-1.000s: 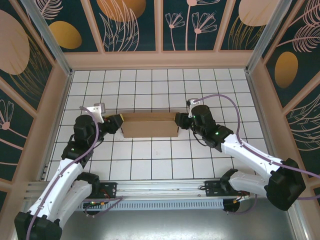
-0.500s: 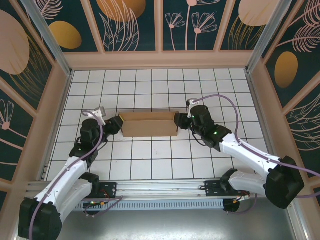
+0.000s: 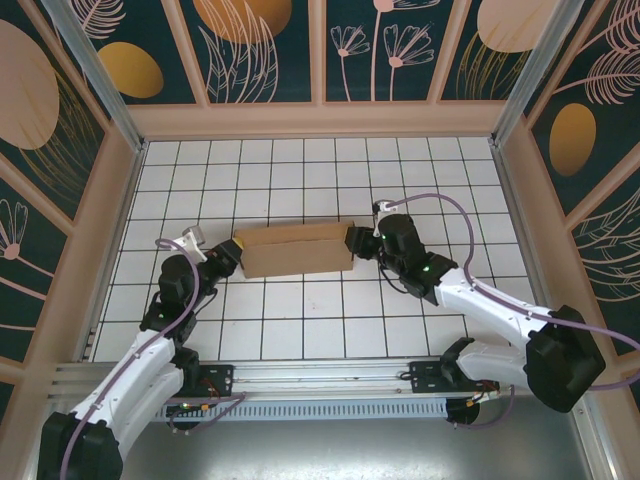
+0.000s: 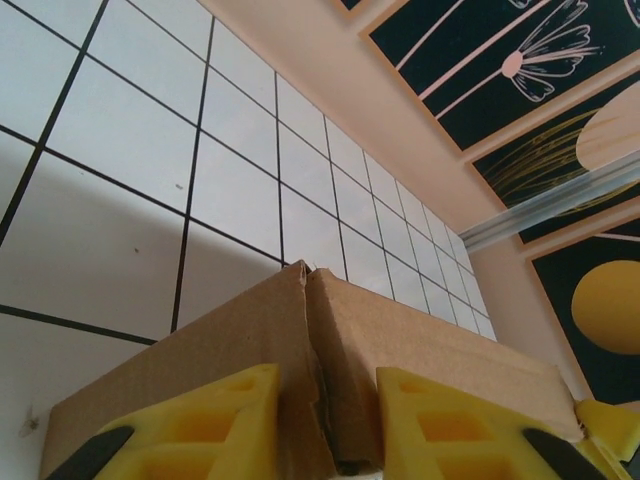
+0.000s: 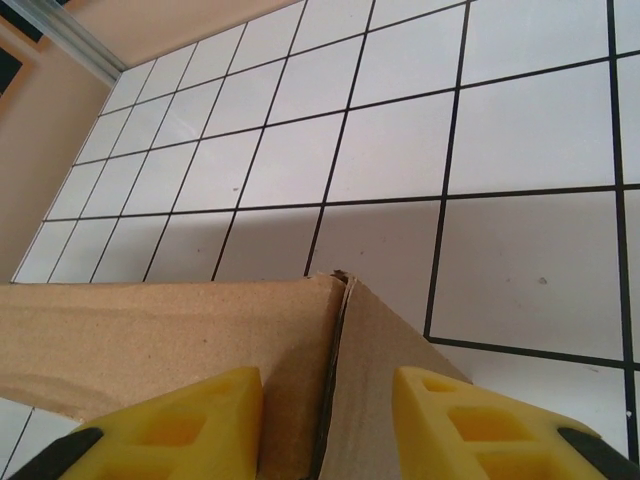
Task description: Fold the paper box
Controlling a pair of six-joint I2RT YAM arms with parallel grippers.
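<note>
Box [image 3: 298, 250], between the two grippers: plain brown cardboard, unmarked.
Left gripper [image 4: 328, 380]: yellow fingers [image 4: 210, 425], black patches toward the base.
Right gripper [image 5: 328, 385]: the same yellow, the same black patches.
Floor [image 3: 300, 320], under and beyond both grippers: white tiles with thin black grid lines.
Walls [image 3: 265, 60], far beyond the grippers: dark teal panels, pale pink line-drawn flowers and leaves, gold and peach ovals, beige frames.
Arms [image 3: 135, 365], behind the grippers: white links, black joints.
Cables [image 3: 455, 205], along the arms: purple.
</note>
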